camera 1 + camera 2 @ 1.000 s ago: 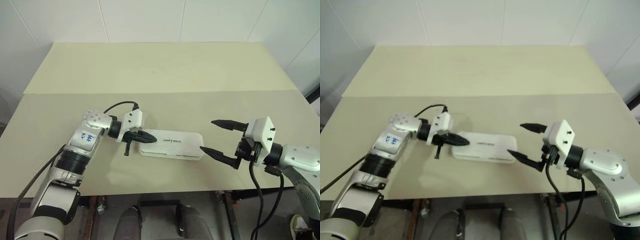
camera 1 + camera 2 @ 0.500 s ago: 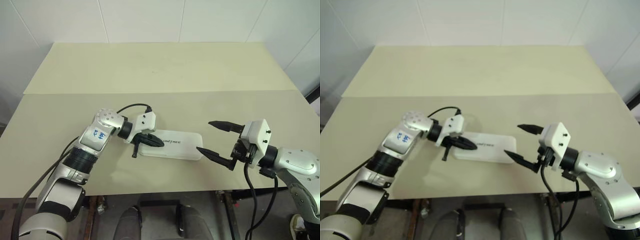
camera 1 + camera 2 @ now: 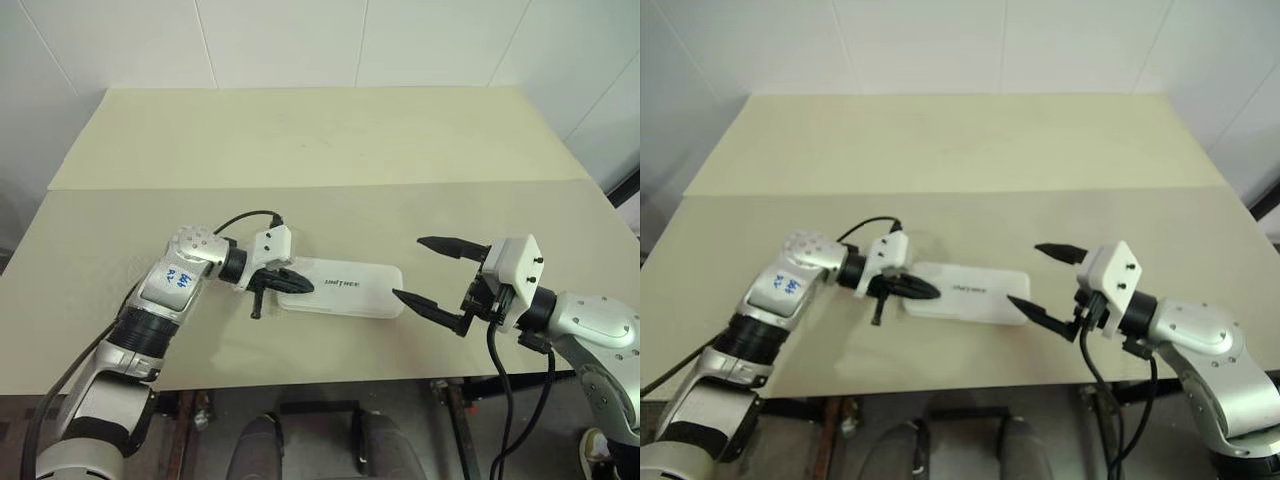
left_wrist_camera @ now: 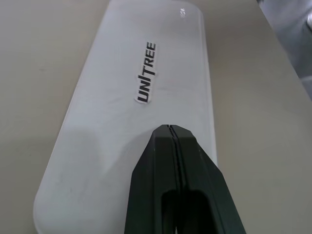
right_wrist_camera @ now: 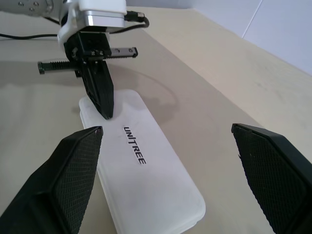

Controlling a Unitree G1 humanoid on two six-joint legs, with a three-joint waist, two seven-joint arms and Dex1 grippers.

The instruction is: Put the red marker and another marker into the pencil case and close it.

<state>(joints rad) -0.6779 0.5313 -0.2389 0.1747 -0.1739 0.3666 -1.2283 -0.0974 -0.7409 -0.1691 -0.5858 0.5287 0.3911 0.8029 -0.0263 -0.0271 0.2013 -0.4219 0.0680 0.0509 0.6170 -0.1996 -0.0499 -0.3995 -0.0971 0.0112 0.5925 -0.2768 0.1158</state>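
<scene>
Since a second ago the left arm has swung out over the case and drawn partly back, ending with its tip over the case's left end; the right arm has barely shifted.

From the left eye view, the pencil case (image 3: 340,289) lies shut and flat on the table (image 3: 320,150), lid up, its long side running left to right near the front edge. The left gripper (image 3: 303,284) points rightward with its fingers pressed together, the tip over the case's left end. The right gripper (image 3: 432,272) hangs just off the case's right end, its fingers spread wide with nothing between them; the nearer finger's tip sits close beside the case's right corner.

Through the left wrist view, the two fingers (image 4: 161,165) meet in a single closed seam above the white lid, short of the dark lettering. Whether the tip touches the lid cannot be told.

Through the right wrist view, the right arm's own fingers (image 5: 63,180) stand far apart on either side of the case, and the left gripper's closed point comes down onto or just above the case's far end.
</scene>
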